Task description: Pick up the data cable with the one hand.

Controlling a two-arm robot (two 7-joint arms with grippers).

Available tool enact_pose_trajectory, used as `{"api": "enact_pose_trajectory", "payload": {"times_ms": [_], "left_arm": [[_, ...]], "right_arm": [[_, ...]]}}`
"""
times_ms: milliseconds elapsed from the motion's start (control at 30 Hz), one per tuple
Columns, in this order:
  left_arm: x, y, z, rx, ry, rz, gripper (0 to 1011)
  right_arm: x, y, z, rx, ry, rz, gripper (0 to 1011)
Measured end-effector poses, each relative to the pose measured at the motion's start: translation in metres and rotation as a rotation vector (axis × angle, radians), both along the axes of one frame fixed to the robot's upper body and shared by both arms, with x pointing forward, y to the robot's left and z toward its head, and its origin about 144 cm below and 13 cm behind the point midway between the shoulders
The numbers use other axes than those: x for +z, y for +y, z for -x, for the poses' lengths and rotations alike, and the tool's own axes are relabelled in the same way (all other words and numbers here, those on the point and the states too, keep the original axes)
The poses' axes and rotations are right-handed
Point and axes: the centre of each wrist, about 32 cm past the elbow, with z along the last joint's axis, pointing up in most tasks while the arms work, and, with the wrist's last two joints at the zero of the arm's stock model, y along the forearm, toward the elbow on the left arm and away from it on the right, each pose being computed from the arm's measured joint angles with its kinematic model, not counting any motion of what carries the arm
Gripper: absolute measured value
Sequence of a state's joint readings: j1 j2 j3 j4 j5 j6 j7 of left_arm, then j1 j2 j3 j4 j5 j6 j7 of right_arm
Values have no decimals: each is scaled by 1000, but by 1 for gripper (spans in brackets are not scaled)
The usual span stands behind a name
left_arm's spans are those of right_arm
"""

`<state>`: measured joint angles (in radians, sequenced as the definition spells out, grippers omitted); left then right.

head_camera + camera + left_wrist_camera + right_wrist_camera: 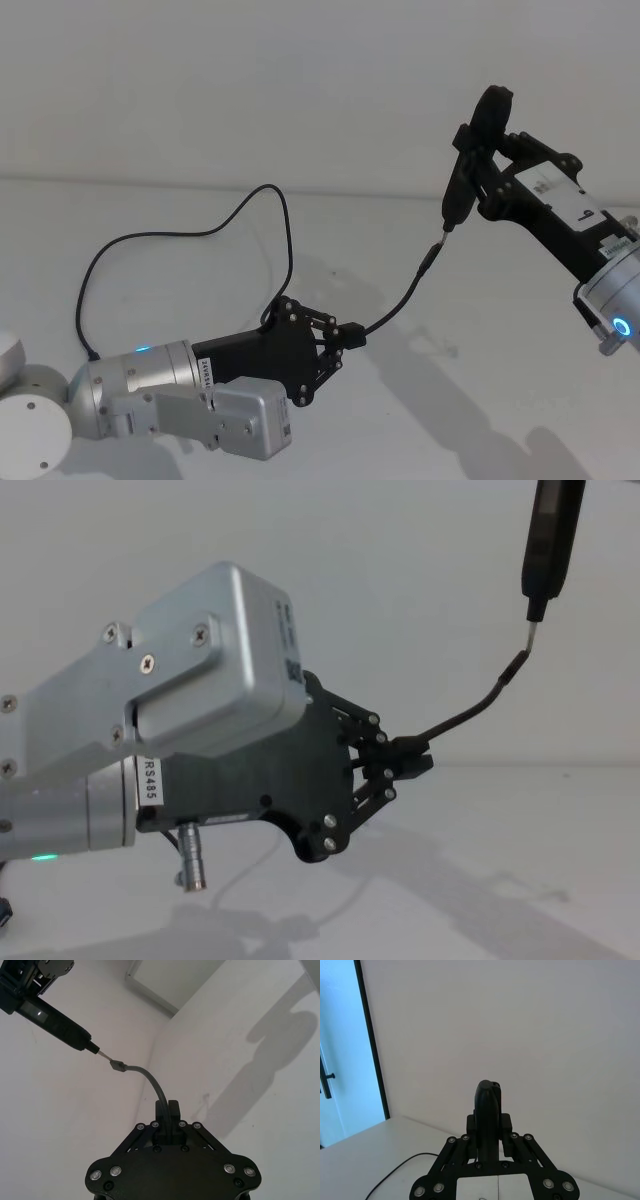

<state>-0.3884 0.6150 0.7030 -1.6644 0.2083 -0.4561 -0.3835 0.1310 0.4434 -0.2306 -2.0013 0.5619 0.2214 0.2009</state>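
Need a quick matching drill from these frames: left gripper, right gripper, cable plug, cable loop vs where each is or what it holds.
Column 1:
1. left gripper
2. right gripper
3. plug
4. cable loop

Column 2:
A. arched above the table
B. shut on the pen-shaped tool
C. raised, at the tool's metal tip
D. shut on the data cable

Pairs: 1-D, 2-B, 3-C, 4-A
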Motion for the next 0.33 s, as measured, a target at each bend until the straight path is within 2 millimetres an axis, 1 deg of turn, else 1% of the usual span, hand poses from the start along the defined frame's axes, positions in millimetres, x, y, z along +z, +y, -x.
{"api": "enact_pose_trajectory", "payload": {"times_ms": [333], "left_arm": [[0,0,0,0,0,0,40]], "right_arm": [[0,0,0,1,2,0,268]]}}
